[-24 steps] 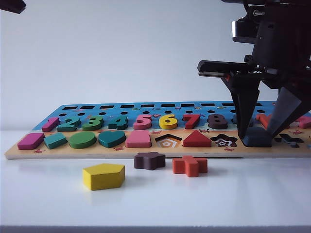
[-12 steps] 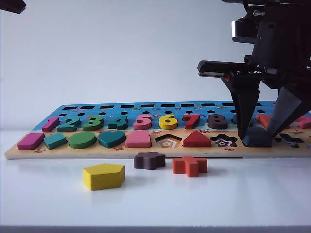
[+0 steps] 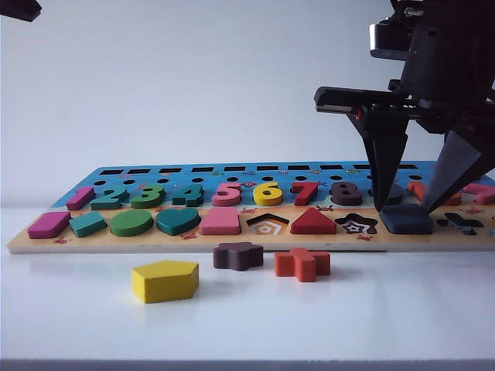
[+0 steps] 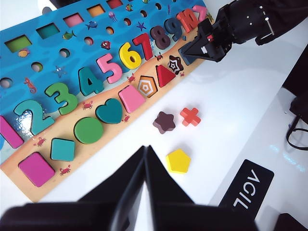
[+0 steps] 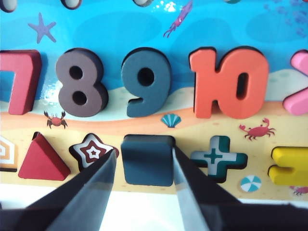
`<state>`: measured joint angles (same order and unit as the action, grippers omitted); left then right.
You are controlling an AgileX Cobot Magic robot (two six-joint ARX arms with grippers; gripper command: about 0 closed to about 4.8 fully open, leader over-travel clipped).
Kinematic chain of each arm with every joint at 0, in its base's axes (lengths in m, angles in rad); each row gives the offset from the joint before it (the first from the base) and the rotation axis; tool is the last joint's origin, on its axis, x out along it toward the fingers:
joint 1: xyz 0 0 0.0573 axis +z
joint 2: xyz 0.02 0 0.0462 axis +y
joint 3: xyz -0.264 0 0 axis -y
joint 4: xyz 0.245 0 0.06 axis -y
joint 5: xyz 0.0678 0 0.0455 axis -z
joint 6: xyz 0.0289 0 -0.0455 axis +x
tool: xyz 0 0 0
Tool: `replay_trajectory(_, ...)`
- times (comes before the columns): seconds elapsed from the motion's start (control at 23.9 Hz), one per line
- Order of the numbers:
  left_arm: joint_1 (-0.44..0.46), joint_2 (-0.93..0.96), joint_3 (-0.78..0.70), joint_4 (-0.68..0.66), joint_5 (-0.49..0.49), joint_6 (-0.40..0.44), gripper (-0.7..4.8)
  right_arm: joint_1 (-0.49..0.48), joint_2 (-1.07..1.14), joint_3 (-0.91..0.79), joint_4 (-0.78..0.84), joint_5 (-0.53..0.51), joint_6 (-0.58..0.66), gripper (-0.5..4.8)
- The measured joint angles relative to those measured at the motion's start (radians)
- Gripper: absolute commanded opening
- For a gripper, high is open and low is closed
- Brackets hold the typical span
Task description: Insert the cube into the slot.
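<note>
Beneath everything, the white bench (image 3: 387,325); on it, directly under the right end effector (image 3: 405,204), the long puzzle board (image 3: 155,244) with numbers and shapes. Right end effector pointing down over the board's near row, jaws parted and gripping nothing, fingers straddling the cube (image 5: 147,161) with a sliver of space on one side and little or none on the other. Cube lying between and just below the fingertips, filling the slot, edges looking square to the row; hard to tell whether fully bedded or riding slightly proud. Left end effector (image 4: 146,153) well apart, high above the board's other end, jaws closed together on nothing, out of the way. Main hazard, as a judgement: lifting off with the closer finger rubbing the cube's side, dragging one edge up and tipping the piece out of the slot; widening a touch more before rising advisable. Second hazard: pressing down off-centre on a half-seated cube, rocking it onto the recess lip. Just beside the fingers on either flank, the empty star recess (image 5: 94,151) and cross recess (image 5: 214,156); beyond the fingertips, the raised 8, 9 and 10 pieces, close enough to clip in a sideways swing. Well clear toward the bench's front edge, nothing in the way: yellow pentagon (image 3: 165,280), orange cross (image 3: 302,263), brown star piece (image 3: 238,255).
</note>
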<state>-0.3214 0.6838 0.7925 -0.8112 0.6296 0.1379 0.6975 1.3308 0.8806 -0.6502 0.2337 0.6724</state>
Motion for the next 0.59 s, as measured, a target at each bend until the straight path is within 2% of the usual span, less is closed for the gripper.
replay_trajectory(0.38, 0.000, 0.000, 0.000, 0.000, 0.000, 0.000, 0.10, 0.000, -0.038, 0.000, 0.000, 0.014, -0.015, 2.22)
replay_trajectory(0.59, 0.000, 0.000, 0.000, 0.000, 0.000, 0.000, 0.09, 0.000, -0.208, 0.000, 0.000, 0.003, -0.017, 2.03)
